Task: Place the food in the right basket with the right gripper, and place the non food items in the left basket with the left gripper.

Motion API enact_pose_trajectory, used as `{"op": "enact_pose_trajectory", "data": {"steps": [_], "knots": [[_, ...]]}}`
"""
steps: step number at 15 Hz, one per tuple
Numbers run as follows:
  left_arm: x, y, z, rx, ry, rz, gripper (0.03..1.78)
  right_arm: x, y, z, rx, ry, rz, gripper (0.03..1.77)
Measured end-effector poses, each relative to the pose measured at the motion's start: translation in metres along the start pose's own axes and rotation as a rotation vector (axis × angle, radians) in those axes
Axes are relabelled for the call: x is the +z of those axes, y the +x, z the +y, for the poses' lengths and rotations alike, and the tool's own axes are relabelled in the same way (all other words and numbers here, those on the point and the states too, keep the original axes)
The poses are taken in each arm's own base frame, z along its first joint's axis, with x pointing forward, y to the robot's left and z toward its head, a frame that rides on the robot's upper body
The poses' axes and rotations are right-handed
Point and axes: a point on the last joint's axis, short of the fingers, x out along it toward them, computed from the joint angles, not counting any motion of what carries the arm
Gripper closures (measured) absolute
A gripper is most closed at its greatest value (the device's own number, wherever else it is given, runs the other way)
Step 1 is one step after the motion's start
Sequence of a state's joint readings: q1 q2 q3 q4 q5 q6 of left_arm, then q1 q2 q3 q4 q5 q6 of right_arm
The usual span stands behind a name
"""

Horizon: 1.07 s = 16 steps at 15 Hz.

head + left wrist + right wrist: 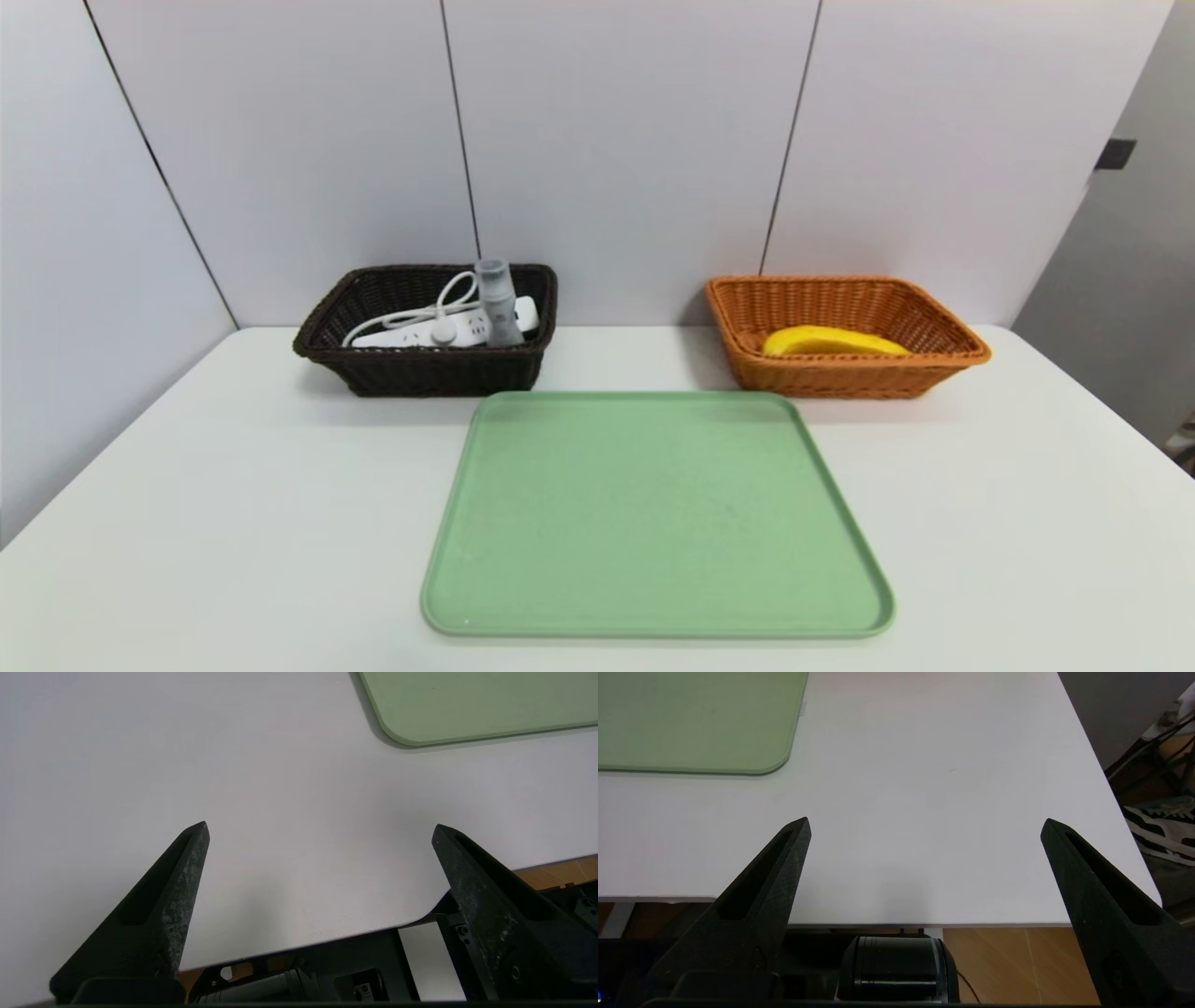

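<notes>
1. The white table (233, 485) stood against pale wall panels (616, 140) split by dark seams. Past its right edge the right wrist view showed a wooden floor and a black-and-white shoe (1164, 828).
2. The left gripper (320, 828) hung over the table's near left edge with its jaws spread wide and nothing between them. One corner of the green tray (467, 709) lay ahead of it, toward the table's middle.
3. The right gripper (924, 826) hung likewise over the near right edge, jaws apart and empty, with the tray ahead and inward.
4. No readable writing or brand showed anywhere.
5. Count: two baskets, one tray.
6. The left basket (420, 369), dark brown, sat well ahead of the left gripper and held one power strip (439, 329) with its cord and one small bottle (497, 301). The pen could not be made out.
7. The right basket (840, 378), orange, sat well ahead of the right gripper and held one banana (831, 342).
</notes>
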<state>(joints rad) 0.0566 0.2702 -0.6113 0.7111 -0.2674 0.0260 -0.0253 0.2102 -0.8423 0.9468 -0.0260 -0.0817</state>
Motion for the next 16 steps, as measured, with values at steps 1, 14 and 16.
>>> {"op": "enact_pose_trajectory", "data": {"steps": [1, 14, 16], "knots": [[-0.002, 0.001, 0.0, 0.0, -0.001, 0.002, 0.12, -0.004, -0.003, 0.0, 0.021, -0.008, 0.002, 0.1], [-0.041, 0.058, 0.019, 0.162, 0.043, -0.094, 0.12, -0.051, 0.046, 0.003, -0.046, 0.017, -0.214, 0.1], [-0.053, 0.07, 0.023, 0.218, 0.076, -0.127, 0.12, -0.058, 0.069, 0.004, -0.074, 0.006, -0.272, 0.1]]}}
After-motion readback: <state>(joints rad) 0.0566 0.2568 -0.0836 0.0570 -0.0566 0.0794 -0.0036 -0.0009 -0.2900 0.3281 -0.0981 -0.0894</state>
